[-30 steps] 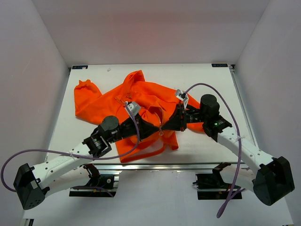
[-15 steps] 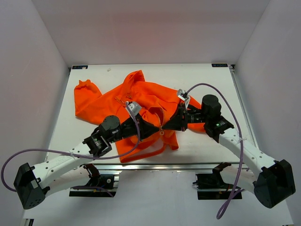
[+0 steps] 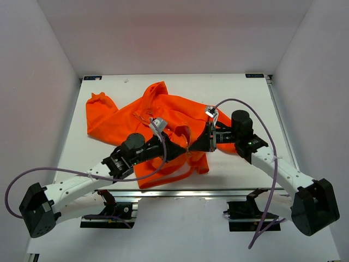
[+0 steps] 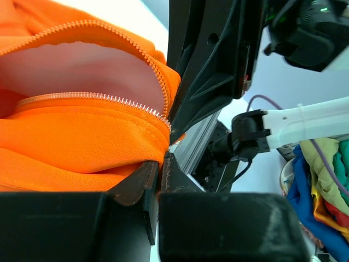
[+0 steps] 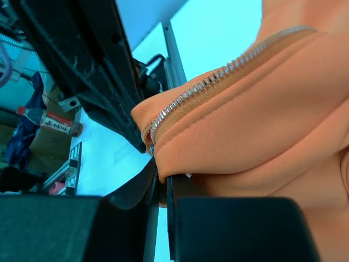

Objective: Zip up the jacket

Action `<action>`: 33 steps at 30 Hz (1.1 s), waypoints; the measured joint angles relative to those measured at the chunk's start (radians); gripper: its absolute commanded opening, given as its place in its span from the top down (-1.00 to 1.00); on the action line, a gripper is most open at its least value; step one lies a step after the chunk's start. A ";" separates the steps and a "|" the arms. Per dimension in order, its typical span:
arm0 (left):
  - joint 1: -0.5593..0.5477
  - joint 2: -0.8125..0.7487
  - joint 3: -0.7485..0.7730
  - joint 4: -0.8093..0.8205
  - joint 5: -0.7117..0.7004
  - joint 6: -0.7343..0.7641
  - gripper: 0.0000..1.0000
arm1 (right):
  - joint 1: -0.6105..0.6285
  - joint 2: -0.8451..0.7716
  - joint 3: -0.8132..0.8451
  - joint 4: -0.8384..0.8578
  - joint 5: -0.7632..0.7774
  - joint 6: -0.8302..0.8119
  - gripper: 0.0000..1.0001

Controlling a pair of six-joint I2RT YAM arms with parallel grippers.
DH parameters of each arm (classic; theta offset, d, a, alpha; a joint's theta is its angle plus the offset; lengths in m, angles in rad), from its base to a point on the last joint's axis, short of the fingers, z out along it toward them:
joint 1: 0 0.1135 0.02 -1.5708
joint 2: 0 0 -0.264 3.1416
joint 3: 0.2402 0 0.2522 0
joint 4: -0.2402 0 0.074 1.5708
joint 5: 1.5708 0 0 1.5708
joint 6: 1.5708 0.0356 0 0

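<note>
From above, the bright orange fabric jacket (image 3: 163, 117) lies crumpled across the middle of the white bench (image 3: 240, 93), one sleeve flung out to the far left and the lower hem near the front edge. The left end effector (image 3: 181, 148) and the right end effector (image 3: 197, 145) meet almost nose to nose at that hem. The front lies open there, so the closing looks barely begun. Plain pale walls (image 3: 163, 33) box in the bench on three sides, and a metal rail (image 3: 180, 192) runs along its near edge.

The left wrist view shows its jaws pinched narrow on a fold of the orange cloth. Just above them the two rows of light zipper teeth (image 4: 98, 97) spread apart around the pale inner lining (image 4: 82, 65) — unzipped here. The slider's pull tab is visible from above, just below where the two grippers meet. A heap of multicoloured cloth (image 4: 322, 180) lies beyond the bench.

In the right wrist view that side's jaws are likewise clamped on the other front edge, one tooth row running up from the grip. By my reading, the bottom ends are being brought together — mating them and drawing the slider up are both left to do.
</note>
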 measured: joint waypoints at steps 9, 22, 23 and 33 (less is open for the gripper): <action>-0.010 0.104 -0.028 -0.016 0.032 -0.088 1.00 | -0.012 0.102 -0.009 -0.097 0.105 0.024 -0.15; -0.014 0.100 -0.069 0.011 -0.021 -0.205 1.00 | -0.013 0.005 0.002 -0.317 0.290 -0.049 -0.79; -0.014 0.100 -0.076 0.016 -0.028 -0.212 1.00 | -0.013 -0.011 0.010 -0.343 0.307 -0.056 -0.79; -0.014 0.114 -0.087 0.064 -0.054 -0.255 1.00 | -0.014 -0.171 0.126 -0.578 0.418 -0.137 -0.79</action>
